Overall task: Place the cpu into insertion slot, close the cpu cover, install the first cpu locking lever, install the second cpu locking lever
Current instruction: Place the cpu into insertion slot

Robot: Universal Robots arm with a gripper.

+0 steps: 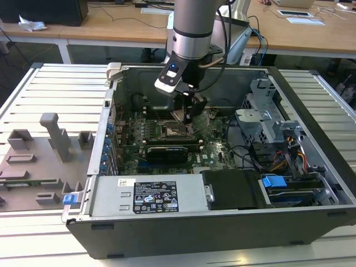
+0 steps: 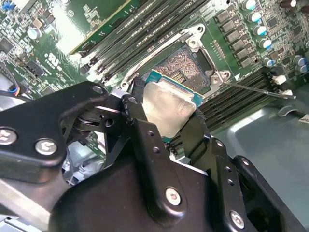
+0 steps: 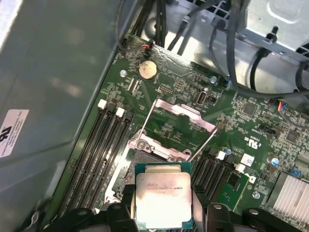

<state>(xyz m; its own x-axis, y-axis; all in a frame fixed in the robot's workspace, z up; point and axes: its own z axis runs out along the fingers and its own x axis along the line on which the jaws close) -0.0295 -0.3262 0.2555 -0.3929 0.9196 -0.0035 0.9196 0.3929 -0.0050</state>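
Observation:
In both wrist views my gripper point(image 2: 166, 107) point(image 3: 164, 213) is shut on the cpu point(image 2: 170, 110) point(image 3: 163, 199), a flat silver-topped square held by two opposite edges. The chip hangs tilted just above the insertion slot point(image 2: 186, 67) point(image 3: 128, 167), whose dark pin field lies open on the green motherboard point(image 3: 251, 140). Beyond the slot, the cpu cover point(image 3: 181, 110) stands swung open, and a thin locking lever point(image 2: 256, 89) point(image 3: 206, 141) sticks out, unlatched. In the exterior view the gripper point(image 1: 188, 117) hangs inside the open computer case, over the slot point(image 1: 171, 131).
Long black memory slots point(image 3: 96, 145) flank the socket on both sides. A drive cage point(image 1: 267, 119) with cables fills the case at the exterior view's right, and the power supply point(image 1: 147, 194) lies along the front. Grey fixtures point(image 1: 55, 136) stand on the slatted table at the left.

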